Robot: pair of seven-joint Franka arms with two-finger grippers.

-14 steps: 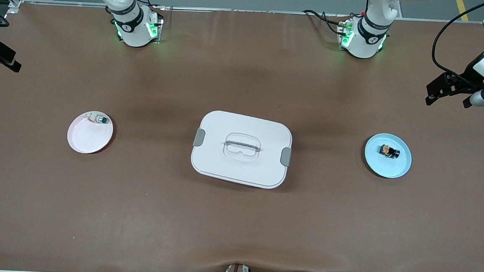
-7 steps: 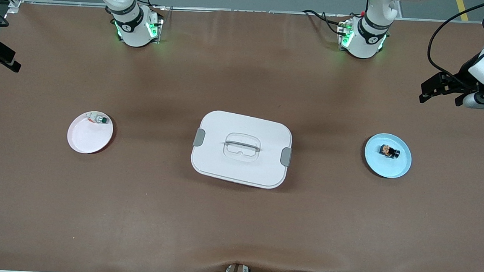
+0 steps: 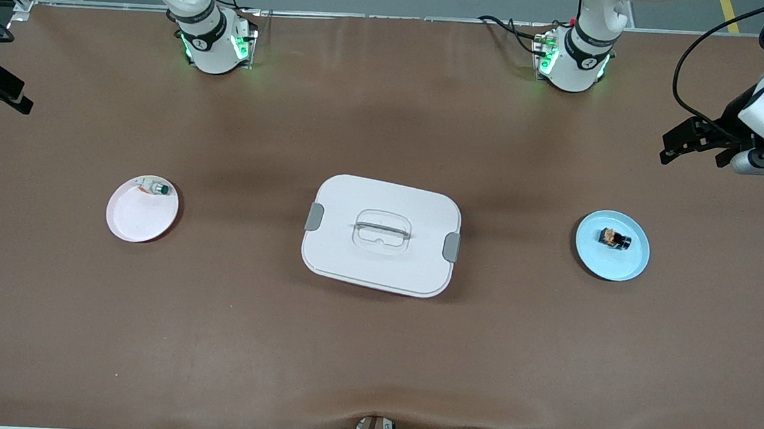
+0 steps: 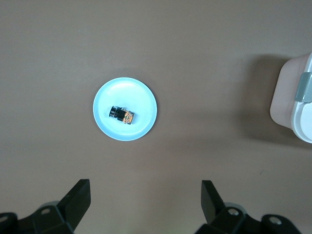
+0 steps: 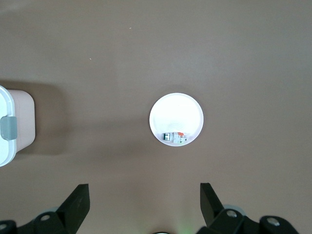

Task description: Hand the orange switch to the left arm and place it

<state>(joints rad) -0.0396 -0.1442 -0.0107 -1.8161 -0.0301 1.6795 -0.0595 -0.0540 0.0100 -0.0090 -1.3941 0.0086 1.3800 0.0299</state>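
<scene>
Shifted slightly toward the box (image 3: 381, 235), the left gripper (image 3: 693, 142) hovers released, orange switch (image 3: 614, 238) ahead of its fingers (image 4: 75, 197); right gripper (image 5: 144, 202) waits released.

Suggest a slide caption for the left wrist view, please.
Open left gripper hovers above the orange switch lying on its blue plate.

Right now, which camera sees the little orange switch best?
The left wrist view: the orange switch shows biggest there, lying on the blue plate. The front view shows it as a speck. The right wrist view misses it.
</scene>
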